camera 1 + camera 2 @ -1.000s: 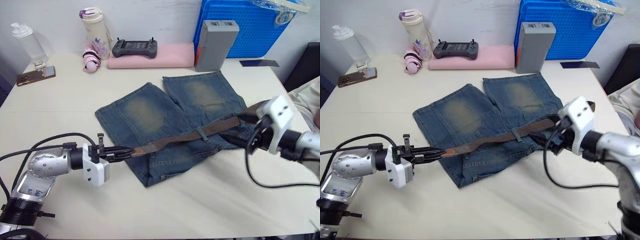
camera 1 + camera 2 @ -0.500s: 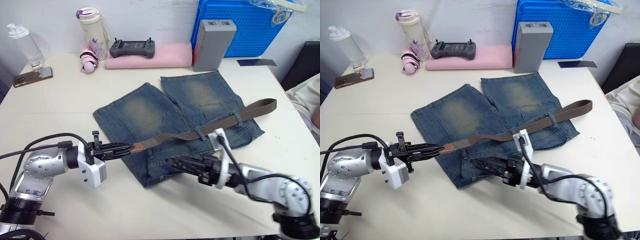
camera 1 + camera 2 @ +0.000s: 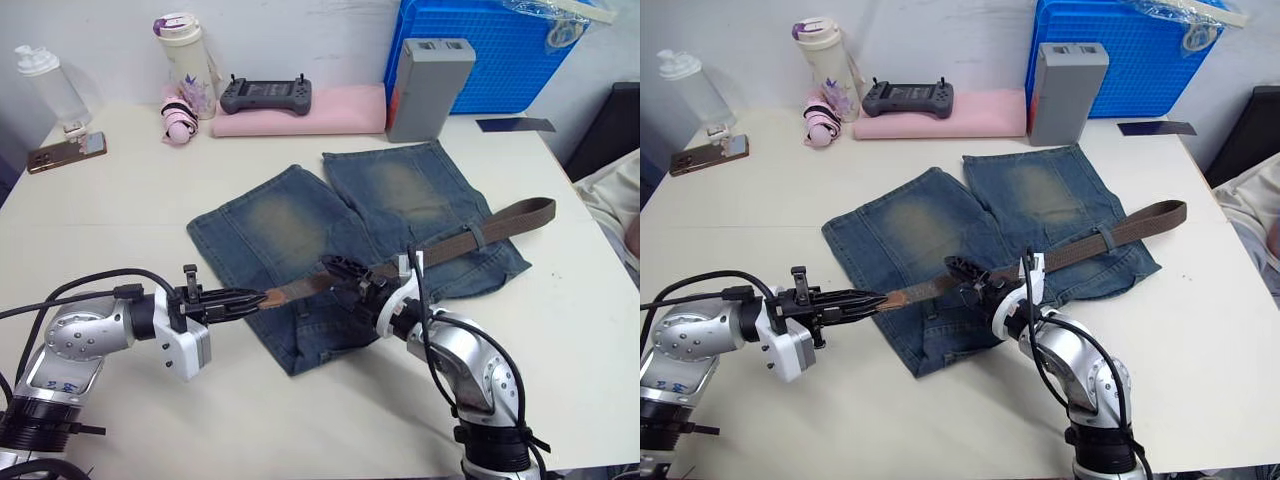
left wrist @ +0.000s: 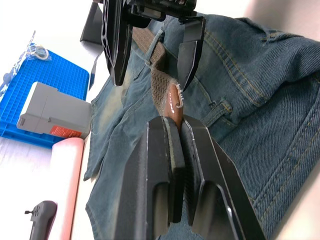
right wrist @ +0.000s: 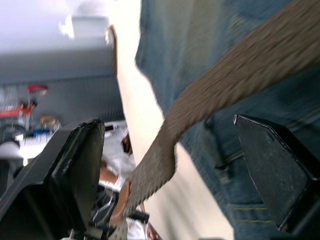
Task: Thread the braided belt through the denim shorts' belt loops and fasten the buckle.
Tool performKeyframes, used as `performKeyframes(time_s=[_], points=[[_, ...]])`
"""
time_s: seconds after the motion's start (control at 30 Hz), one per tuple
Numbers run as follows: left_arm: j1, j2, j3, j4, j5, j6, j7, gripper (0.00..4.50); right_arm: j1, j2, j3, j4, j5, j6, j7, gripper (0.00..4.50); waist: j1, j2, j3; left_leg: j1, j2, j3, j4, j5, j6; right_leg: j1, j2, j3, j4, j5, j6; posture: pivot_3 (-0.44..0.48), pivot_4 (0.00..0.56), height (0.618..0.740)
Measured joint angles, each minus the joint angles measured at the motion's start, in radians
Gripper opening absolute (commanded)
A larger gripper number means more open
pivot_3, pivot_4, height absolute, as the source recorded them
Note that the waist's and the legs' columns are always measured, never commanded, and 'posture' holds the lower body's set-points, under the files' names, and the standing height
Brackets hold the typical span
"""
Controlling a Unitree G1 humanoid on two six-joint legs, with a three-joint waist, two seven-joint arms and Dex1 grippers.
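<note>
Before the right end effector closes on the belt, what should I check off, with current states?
1. Left end effector shut on braided belt tan tip: ok.
2. Right end effector open, fingers either side of the belt: ok.
3. Belt passes under belt loops along the waist: ok.
4. Denim shorts lying flat on table: ok.
5. Buckle position: cannot tell.

Bare table (image 3: 330, 410) nr front, bottles (image 3: 185, 60), crate (image 3: 490, 50) crowd back edge

No text, label or number is legible anywhere.
</note>
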Motion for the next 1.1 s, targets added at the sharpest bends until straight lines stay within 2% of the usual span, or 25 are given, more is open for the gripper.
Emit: performKeyframes(time_s=[0.03, 0.17, 0.2, 0.27, 0.53, 0.6, 0.67, 0.83, 1.0, 1.1], points=[[0.0, 0.002, 0.0, 0.0, 0.0, 0.0, 0.0, 0.0, -0.002, 0.003, -0.003, 0.0, 0.0, -0.001, -0.008, 3.57, -0.001, 0.0, 0.0, 0.0, 0.0, 0.0, 0.0, 0.0, 0.0, 0.0, 0.0, 0.0, 0.0, 0.0, 0.0, 0.0, 0.15, 0.712], [0.0, 0.003, 0.0, 0.0, -0.001, 0.003, -0.001, 0.0, -0.01, 0.005, -0.004, 0.0, 0.0, -0.001, -0.019, 1.63, -0.002, 0.0, 0.0, 0.0, 0.0, 0.0, 0.0, 0.0, 0.0, 0.0, 0.0, 0.0, 0.0, 0.0, 0.0, 0.0, 0.15, 0.712], [0.0, 0.003, 0.0, 0.0, -0.002, 0.004, -0.001, 0.0, -0.012, 0.007, -0.005, 0.0, 0.0, -0.002, -0.019, 1.27, -0.002, 0.0, 0.0, 0.0, 0.0, 0.0, 0.0, 0.0, 0.0, 0.0, 0.0, 0.0, 0.0, 0.0, 0.0, 0.0, 0.15, 0.712], [0.0, 0.003, 0.0, -0.001, -0.003, 0.005, -0.001, 0.0, -0.014, 0.012, -0.006, 0.0, 0.0, -0.01, -0.019, 0.11, -0.003, 0.0, 0.0, 0.0, 0.0, 0.0, 0.0, 0.0, 0.0, 0.0, 0.0, 0.0, 0.0, 0.0, 0.0, 0.0, 0.15, 0.712], [0.002, 0.003, 0.0, -0.008, -0.005, 0.026, 0.002, 0.0, -0.016, 0.006, -0.001, 0.0, 0.0, -0.034, -0.006, 0.04, -0.011, 0.0, 0.0, 0.0, 0.0, 0.0, 0.0, 0.0, 0.0, 0.0, 0.0, 0.001, 0.0, 0.0, 0.0, 0.0, 0.15, 0.712], [0.026, 0.003, 0.0, -0.044, -0.039, 0.098, 0.005, 0.82, -0.021, -0.027, 0.003, 0.0, -0.012, -0.027, 0.045, 0.0, -0.015, 0.0, 0.0, 0.0, 0.0, 0.0, 0.0, 0.0, 0.001, 0.0, 0.0, 0.001, 0.0, 0.0, 0.0, 0.0, 0.15, 0.712], [0.07, 0.01, -0.001, -0.096, -0.124, 0.229, -0.001, 1.51, -0.022, -0.082, 0.007, -0.003, -0.057, -0.009, 0.119, 0.0, -0.02, 0.0, 0.0, 0.0, 0.0, 0.0, 0.0, -0.001, 0.001, 0.0, -0.001, 0.001, 0.0, 0.0, 0.0, 0.0, 0.15, 0.712], [0.195, 0.085, 0.014, -0.224, -0.36, 0.699, -0.008, 3.62, 0.039, -0.122, 0.011, -0.066, -0.16, -0.015, 0.221, 0.0, -0.021, 0.001, 0.001, 0.0, 0.0, -0.002, -0.002, 0.0, 0.0, 0.0, 0.0, 0.001, 0.0, -0.001, -0.001, 0.0, 0.15, 0.712], [0.244, 0.074, 0.093, -0.278, -0.501, 0.923, -0.01, 3.62, 0.077, -0.115, 0.008, -0.126, -0.266, -0.069, 0.267, 0.0, -0.02, 0.001, 0.001, 0.001, 0.0, -0.001, -0.002, 0.0, -0.001, 0.0, 0.0, 0.001, 0.0, -0.001, -0.001, 0.0, 0.15, 0.712], [0.245, 0.051, 0.127, -0.279, -0.526, 0.992, -0.001, 3.62, 0.102, -0.113, 0.006, -0.144, -0.328, -0.1, 0.287, 0.0, -0.016, 0.001, 0.001, 0.0, 0.0, -0.001, -0.002, 0.0, -0.001, 0.0, 0.0, 0.001, 0.0, -0.001, -0.001, 0.0, 0.15, 0.712]])
